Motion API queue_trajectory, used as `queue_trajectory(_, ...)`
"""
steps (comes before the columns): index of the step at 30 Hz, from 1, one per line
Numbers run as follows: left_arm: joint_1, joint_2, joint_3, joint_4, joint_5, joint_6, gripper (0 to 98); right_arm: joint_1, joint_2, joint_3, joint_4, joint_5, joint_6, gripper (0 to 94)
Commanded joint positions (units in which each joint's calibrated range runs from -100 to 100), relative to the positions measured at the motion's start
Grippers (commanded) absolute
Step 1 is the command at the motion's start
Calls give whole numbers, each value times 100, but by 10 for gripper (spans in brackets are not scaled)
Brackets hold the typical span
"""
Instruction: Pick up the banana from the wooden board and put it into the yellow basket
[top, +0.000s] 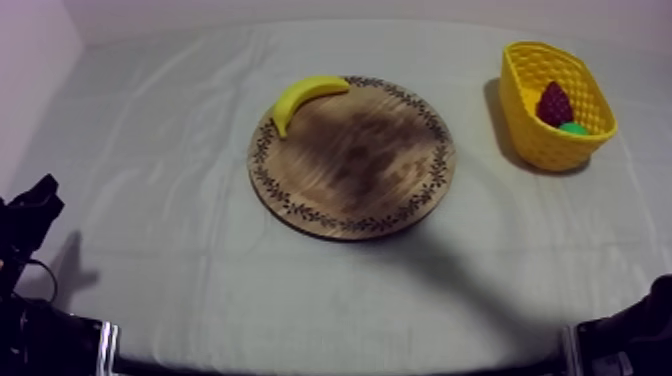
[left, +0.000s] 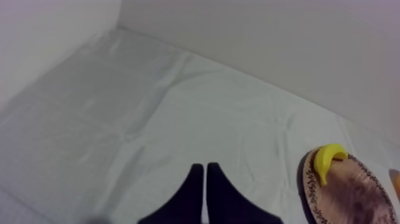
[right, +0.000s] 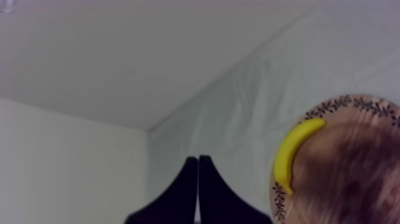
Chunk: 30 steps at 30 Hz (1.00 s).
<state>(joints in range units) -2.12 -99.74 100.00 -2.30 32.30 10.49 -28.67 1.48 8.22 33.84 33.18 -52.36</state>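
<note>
- Top: banana lies along far-left rim of wooden board, not yet picked. Step in hand, I'd say: reach + grasp.
- Top, how-to: the arm must spread its fingers first, then come down over banana's middle and pinch across its narrow width. It's smooth and curved, so an end grip would prob. slip or spin. It sits low on the wood, so go down slow or the tips scrape the board.
- Top: yellow basket is far right, well apart from board. R arm looks the better pick, as that avoids a cross-table carry.
- Top, around: small red fruit + a green item (kind unclear) are in the basket, so less room. Drop banana lengthwise. Cloth between board & basket is bare, nothing blocks the path.
- Top: left arm and right arm sit low at their edges, well away from board.
- L wrist: left gripper has fingers pressed together in a narrow wedge, nothing held. It's over bare cloth, with banana on the board rim farther off.
- R wrist: right gripper is likewise closed on nothing. Banana is near, on the board rim just beyond. Clear line in, no obstacle.
</note>
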Motion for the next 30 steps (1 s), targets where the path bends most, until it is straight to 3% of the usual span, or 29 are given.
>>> queue_trajectory(1, -2, 0, 0, -2, 3, -1, 1, 9, 117, 115, 58, -39, -73, 16)
queue_trajectory(10, -2, 0, 0, -2, 3, -1, 1, -62, 756, 54, 137, 52, -87, 18)
queue_trajectory(20, -2, 0, 0, -2, 3, -1, 1, -144, 999, 1, -119, 450, 84, 27)
queue_trajectory(24, -2, 0, 0, -2, 3, -1, 1, -175, 1047, 5, -107, 569, 104, 294)
queue_trajectory(28, -2, 0, 0, -2, 3, -1, 1, -240, 1045, -82, -135, 669, 238, 647)
queue_trajectory(30, -2, 0, 0, -2, 3, -1, 1, -283, 1043, -164, -174, 790, 303, 759)
